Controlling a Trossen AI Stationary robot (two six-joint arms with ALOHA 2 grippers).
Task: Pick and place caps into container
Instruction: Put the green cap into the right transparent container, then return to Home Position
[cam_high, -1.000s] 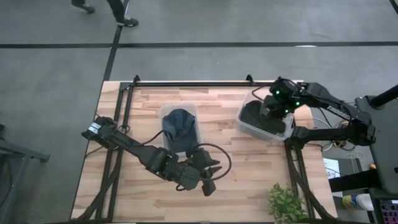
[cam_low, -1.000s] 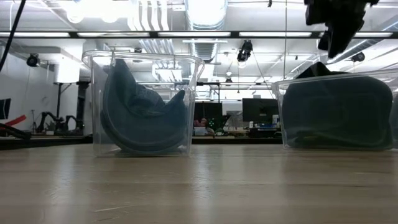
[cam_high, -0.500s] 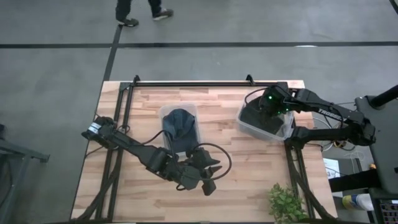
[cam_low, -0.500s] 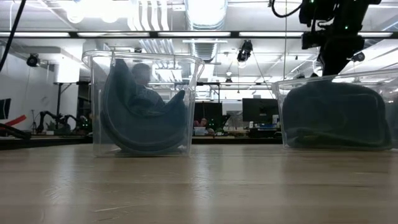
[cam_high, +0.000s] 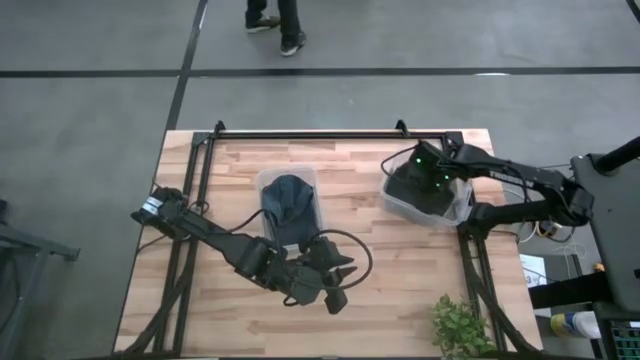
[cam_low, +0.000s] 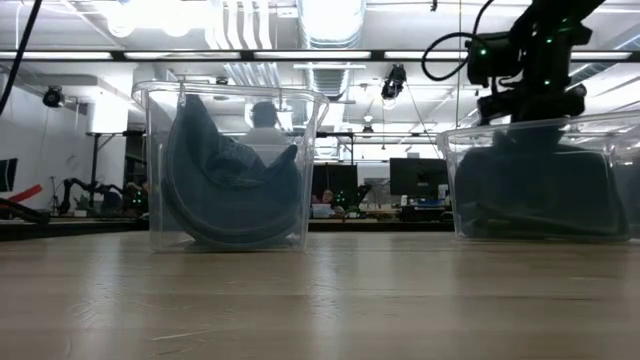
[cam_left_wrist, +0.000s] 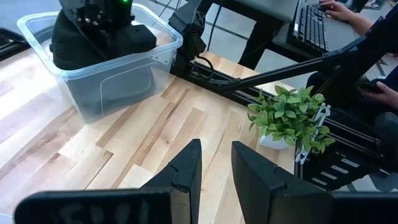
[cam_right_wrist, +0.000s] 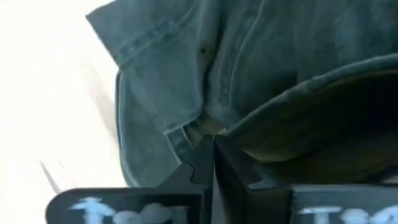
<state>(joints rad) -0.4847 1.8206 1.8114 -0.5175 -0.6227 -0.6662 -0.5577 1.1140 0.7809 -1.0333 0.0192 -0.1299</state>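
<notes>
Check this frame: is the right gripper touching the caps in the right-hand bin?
Touching. In the right wrist view the right gripper has its jaws closed together, pressed into the dark caps, with no gap.

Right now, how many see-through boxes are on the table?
2. One clear box sits mid-table with a blue cap inside. The other is near the right edge, holding dark caps, with the right end effector reaching in.
</notes>
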